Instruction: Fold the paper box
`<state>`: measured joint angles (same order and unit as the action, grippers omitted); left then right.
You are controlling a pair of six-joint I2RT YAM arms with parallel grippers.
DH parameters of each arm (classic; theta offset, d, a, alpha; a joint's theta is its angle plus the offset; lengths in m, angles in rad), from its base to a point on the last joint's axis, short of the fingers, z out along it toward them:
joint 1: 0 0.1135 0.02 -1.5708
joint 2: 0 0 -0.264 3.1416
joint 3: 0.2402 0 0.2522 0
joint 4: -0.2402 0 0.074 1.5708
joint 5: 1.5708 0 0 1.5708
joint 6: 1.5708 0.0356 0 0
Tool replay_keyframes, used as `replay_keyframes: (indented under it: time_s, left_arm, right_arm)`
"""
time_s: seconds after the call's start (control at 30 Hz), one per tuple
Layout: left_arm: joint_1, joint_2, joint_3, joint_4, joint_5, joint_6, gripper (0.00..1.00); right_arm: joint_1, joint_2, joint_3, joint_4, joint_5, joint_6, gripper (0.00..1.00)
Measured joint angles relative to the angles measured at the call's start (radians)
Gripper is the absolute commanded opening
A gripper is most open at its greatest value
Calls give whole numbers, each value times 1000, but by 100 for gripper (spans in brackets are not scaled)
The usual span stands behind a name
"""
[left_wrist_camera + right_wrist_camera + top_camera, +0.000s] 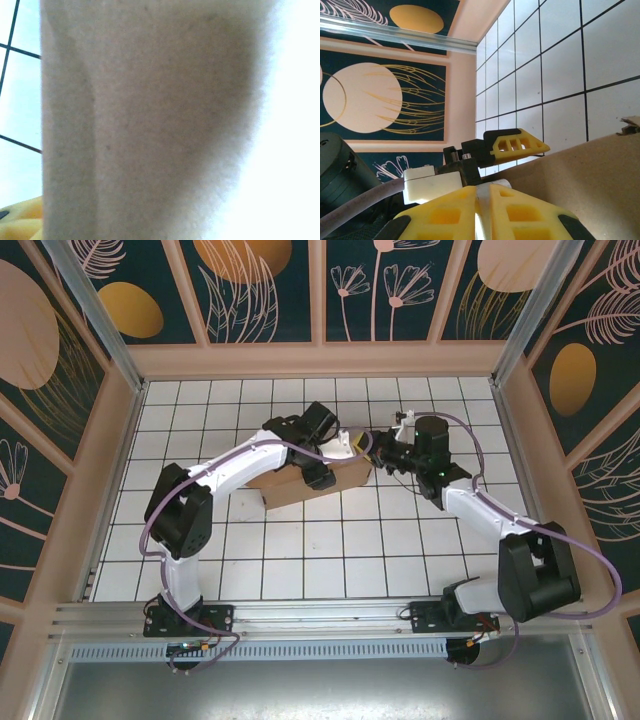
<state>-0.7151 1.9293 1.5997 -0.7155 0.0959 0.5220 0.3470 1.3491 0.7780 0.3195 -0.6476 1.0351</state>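
Both arms at box (285, 487).
Right gripper (481, 194) closed at box edge; left gripper (347, 447) partly open.

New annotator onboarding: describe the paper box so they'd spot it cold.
On the white tiled table, look at the middle, where the two arms' tips meet. The paper box lies there, partly under the left arm: plain brown cardboard, the one brown thing among white tiles and black-and-white arms.

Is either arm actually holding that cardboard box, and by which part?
Cannot be told. The right fingers are nearly together at an end edge of the paper box, the left fingers just beyond it; no clear grip shows.
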Motion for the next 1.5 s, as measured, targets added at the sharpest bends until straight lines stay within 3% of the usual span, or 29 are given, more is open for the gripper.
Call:
replay_keyframes:
  time_s: [0.27,0.9,1.5]
  left_arm:
    - [29,24,29,1,59,16,61]
    - [41,62,116,-6,42,4,98]
    - [41,-74,111,21,12,-27,99]
  right_arm:
    - [-42,15,18,-8,26,38,17]
    - [-79,72,88,-40,25,35,18]
    - [-72,91,163,-116,26,-53,18]
